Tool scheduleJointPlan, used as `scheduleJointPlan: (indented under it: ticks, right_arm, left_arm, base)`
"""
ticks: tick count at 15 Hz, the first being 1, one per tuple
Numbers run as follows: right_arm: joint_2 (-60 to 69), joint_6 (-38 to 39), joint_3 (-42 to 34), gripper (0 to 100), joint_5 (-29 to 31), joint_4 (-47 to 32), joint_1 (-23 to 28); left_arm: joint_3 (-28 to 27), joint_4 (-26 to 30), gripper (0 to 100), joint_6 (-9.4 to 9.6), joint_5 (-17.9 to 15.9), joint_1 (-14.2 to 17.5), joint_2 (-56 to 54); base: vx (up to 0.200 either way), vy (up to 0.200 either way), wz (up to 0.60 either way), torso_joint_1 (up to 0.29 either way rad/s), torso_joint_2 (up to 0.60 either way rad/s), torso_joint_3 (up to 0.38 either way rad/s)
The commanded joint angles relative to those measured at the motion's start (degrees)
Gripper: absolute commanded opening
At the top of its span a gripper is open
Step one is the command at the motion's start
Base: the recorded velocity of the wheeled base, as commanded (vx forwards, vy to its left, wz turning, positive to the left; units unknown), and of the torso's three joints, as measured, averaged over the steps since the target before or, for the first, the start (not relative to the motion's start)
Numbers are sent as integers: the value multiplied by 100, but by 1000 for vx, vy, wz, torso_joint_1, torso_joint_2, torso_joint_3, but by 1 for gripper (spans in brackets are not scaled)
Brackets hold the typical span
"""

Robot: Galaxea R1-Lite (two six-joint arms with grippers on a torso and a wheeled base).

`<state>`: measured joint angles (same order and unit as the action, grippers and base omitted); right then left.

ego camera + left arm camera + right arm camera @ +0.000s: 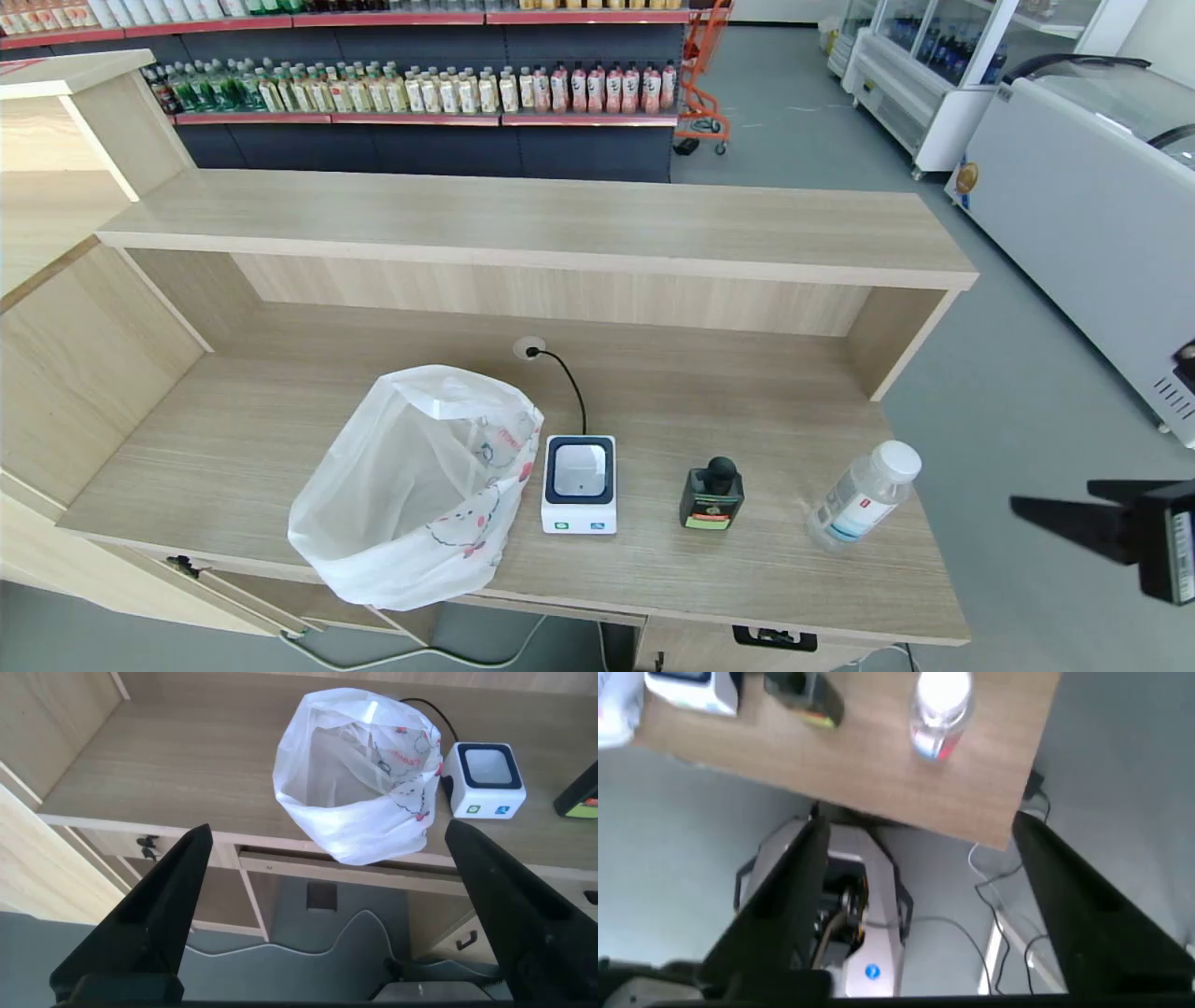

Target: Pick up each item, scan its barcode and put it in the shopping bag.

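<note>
A white shopping bag (420,485) stands open on the wooden counter (280,439), left of a white barcode scanner (580,483). Right of the scanner are a small dark bottle (712,495) with a black cap and a clear water bottle (864,495) standing near the counter's right end. My right gripper (1053,495) is open beyond that right end, apart from the water bottle (938,714); its own view puts it (920,826) in front of and higher than the counter edge. My left gripper (327,831) is open in front of the counter, facing the bag (360,765) and scanner (483,779).
A black cable (571,383) runs from the scanner to a grommet (530,349). A raised back ledge (523,233) and side walls enclose the counter. Chest freezers (1074,196) stand to the right. Drawer handles (775,638) sit under the front edge.
</note>
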<state>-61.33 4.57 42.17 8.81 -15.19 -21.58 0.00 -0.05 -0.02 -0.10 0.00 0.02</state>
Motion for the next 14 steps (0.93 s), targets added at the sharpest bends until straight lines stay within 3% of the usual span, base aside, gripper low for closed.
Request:
scheduleJointPlan:
  ticks: [1,3,6,11,14]
  right_arm:
    - [-854,44,-209,100,24,-450,-664]
    - [-1144,35,-306,100,50,-740,-892]
    - [-1601,-158,-279,100,77,-555,-901]
    - [-3113,-686,-429,100,77,1791,-883]
    - [-3605,-1257,-481,100,41,2433,-918]
  left_arm:
    - [0,5,100,2,1,0,-2]
    - [0,5,100,-6,1,0,-2]
    - [0,5,100,-6,1,0,-2]
    - [0,5,100,-6,10,0,-2]
    - [0,5,100,-6,1,0,-2]
  base:
    - [0,0,0,0,0,0]
    - [0,0,0,0,0,0]
    - [0,0,0,0,0,0]
    - [0,0,0,0,0,0]
    - [0,0,0,0,0,0]
